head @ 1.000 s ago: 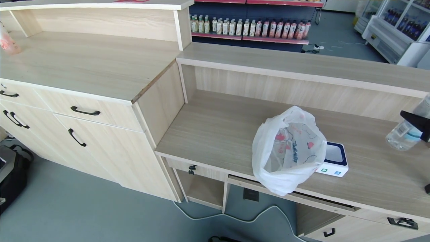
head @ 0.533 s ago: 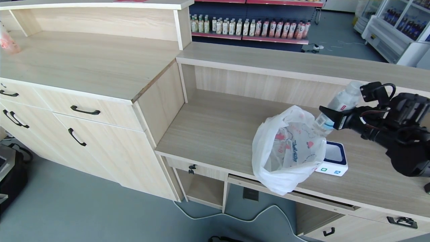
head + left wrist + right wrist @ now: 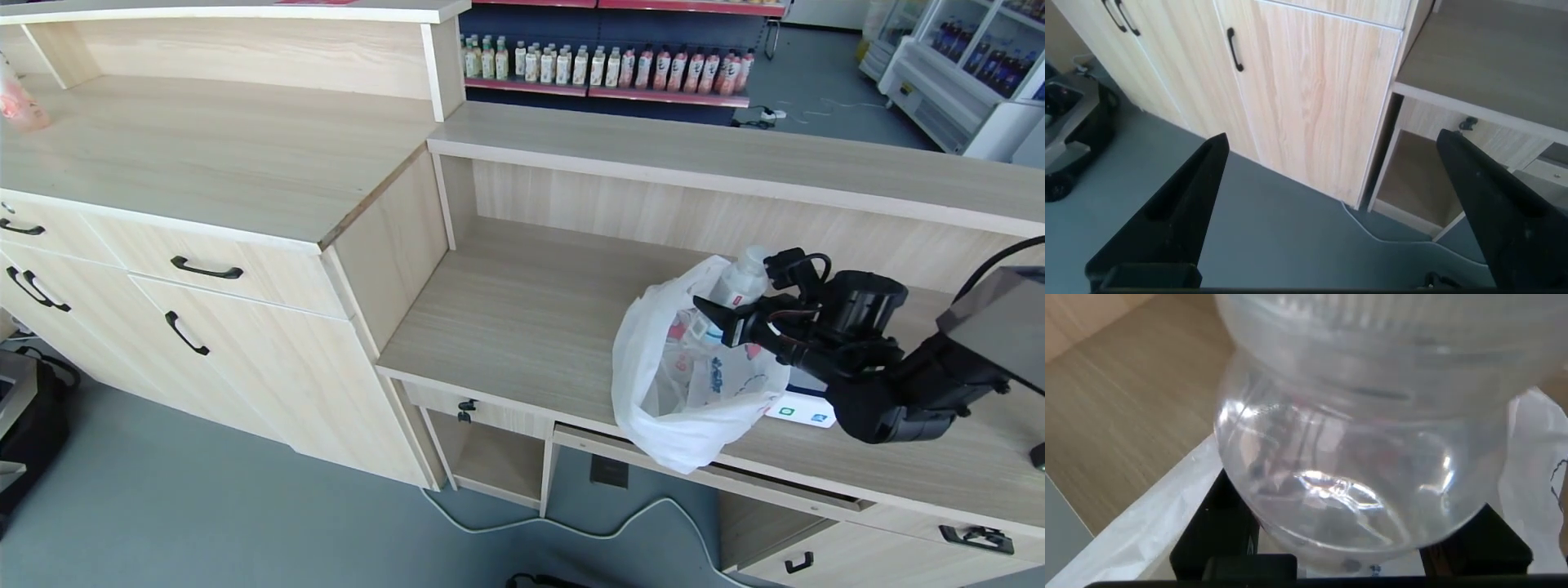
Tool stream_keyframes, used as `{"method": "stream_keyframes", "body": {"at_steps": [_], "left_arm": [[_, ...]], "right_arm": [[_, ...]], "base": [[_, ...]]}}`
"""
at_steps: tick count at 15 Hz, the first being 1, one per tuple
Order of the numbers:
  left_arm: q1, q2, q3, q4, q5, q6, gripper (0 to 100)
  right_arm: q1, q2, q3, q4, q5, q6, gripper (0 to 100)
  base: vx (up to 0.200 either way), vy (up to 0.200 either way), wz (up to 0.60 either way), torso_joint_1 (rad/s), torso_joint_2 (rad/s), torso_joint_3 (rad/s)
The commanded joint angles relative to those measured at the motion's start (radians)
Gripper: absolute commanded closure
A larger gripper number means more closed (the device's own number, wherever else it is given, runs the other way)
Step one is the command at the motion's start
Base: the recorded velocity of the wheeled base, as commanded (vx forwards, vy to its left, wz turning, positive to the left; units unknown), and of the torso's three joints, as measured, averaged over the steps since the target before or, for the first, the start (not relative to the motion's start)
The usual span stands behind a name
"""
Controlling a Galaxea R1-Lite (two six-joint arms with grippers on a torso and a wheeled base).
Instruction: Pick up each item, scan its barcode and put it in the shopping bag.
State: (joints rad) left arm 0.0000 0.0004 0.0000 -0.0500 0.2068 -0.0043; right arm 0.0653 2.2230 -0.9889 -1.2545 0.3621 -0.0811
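right hand [image 3: 722, 317] holds bottle [image 3: 740, 283] over bag [image 3: 653, 392]

You have a clear plastic bottle [image 3: 741, 282] tilted in the right gripper [image 3: 717, 314], cap end up, directly over the open mouth of the white shopping bag [image 3: 653, 359]. The bag slumps at the counter's [image 3: 531, 327] front edge, with red and blue print showing through its side. You'll find the white, dark-topped scanner [image 3: 804, 412] right against the bag.
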Motion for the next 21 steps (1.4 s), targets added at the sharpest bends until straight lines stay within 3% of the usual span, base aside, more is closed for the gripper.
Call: {"method": "stream_keyframes", "body": {"at_steps": [1,13,14,21], "left_arm": [[0.000,0.000,0.000,-0.001,0.000,0.000,0],[0.000,0.000,0.000,-0.001,0.000,0.000,0],[0.000,0.000,0.000,-0.001,0.000,0.000,0],[0.000,0.000,0.000,-0.001,0.000,0.000,0]], "right_arm": [[0.019,0.095,-0.062,-0.013,0.001,0.004,100],[0.056,0.231,-0.128,-0.095,0.000,-0.028,100],[0.056,0.230,-0.126,-0.094,0.000,-0.028,0],[0.053,0.061,-0.122,-0.048,0.008,-0.017,0]], "base": [[0.000,0.000,0.00,0.000,0.00,0.000],[0.000,0.000,0.00,0.000,0.00,0.000],[0.000,0.000,0.00,0.000,0.00,0.000],[0.000,0.000,0.00,0.000,0.00,0.000]]}}
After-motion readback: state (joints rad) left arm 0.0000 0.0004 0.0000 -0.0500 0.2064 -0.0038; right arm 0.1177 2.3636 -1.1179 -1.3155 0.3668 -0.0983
